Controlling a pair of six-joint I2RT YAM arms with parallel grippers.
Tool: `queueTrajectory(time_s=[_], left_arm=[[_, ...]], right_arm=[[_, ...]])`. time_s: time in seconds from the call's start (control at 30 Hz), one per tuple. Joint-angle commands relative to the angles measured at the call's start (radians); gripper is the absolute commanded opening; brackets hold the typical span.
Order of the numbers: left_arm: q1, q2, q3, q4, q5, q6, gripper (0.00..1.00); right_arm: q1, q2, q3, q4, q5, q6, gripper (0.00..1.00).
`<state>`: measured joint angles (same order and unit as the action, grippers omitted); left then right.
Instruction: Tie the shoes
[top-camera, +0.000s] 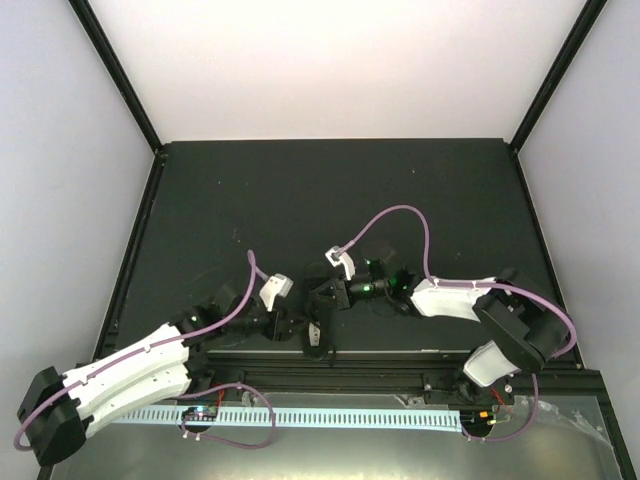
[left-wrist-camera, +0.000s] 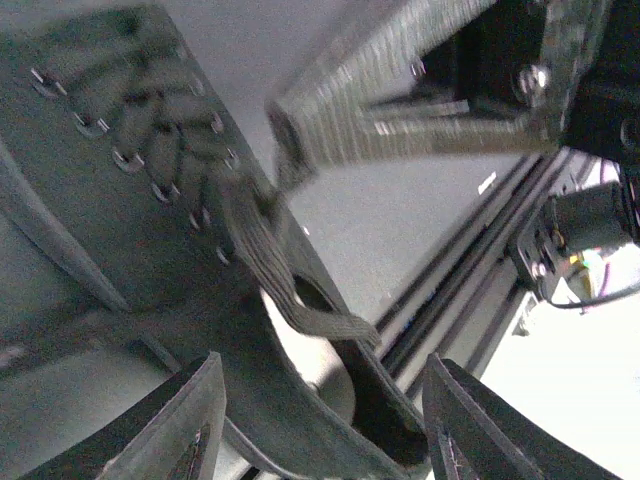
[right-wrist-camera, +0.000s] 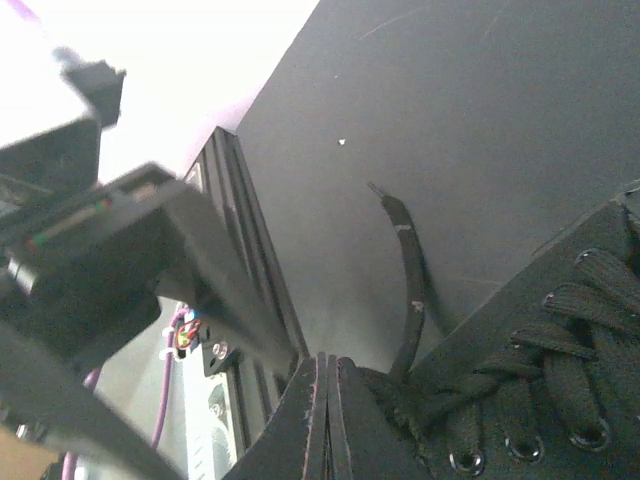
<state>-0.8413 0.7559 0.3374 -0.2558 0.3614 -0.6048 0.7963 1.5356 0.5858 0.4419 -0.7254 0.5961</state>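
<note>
One black shoe (right-wrist-camera: 560, 330), near edge of the table (top-camera: 300, 200), between both arms. Looks light, with a soft upper. Two flat, limp lace ends. Right gripper (right-wrist-camera: 325, 380) is pressed together, apparently pinching one lace (left-wrist-camera: 285, 165). Left gripper (left-wrist-camera: 325, 380) is spread and empty. Take the free lace tail (right-wrist-camera: 405, 270) mid-length.

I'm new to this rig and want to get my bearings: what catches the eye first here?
One black shoe sits at the near-centre edge of the dark table, both grippers crowded onto it and purple cables looping above. The right gripper is shut, seemingly pinching a lace whose end trails across the table. The left gripper hangs open close over the shoe.
</note>
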Motion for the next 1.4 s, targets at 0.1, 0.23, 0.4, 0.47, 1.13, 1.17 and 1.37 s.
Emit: queueTrajectory(time_s=[0.1, 0.23, 0.4, 0.47, 1.13, 1.17, 1.37], left_arm=[[0.117, -0.036, -0.008, 0.137, 0.056, 0.126, 0.52], [0.135, -0.026, -0.012, 0.223, 0.109, 0.186, 0.48], [0.159, 0.042, -0.009, 0.254, 0.187, 0.232, 0.4], [0.16, 0.065, -0.006, 0.262, 0.208, 0.236, 0.38], [0.163, 0.147, -0.006, 0.316, 0.214, 0.264, 0.03], [0.162, 0.143, -0.008, 0.316, 0.209, 0.261, 0.02], [0.164, 0.116, -0.033, 0.333, 0.165, 0.228, 0.02]], right_arm=[[0.01, -0.059, -0.015, 0.046, -0.064, -0.066, 0.02], [0.018, -0.072, -0.02, 0.034, -0.078, -0.089, 0.02], [0.019, -0.068, -0.023, 0.037, -0.08, -0.089, 0.02], [0.02, -0.065, -0.025, 0.04, -0.08, -0.088, 0.02], [0.021, -0.053, -0.02, 0.052, -0.067, -0.072, 0.02], [0.02, -0.057, -0.022, 0.05, -0.058, -0.071, 0.02], [0.02, -0.17, -0.048, -0.035, 0.085, -0.098, 0.5]])
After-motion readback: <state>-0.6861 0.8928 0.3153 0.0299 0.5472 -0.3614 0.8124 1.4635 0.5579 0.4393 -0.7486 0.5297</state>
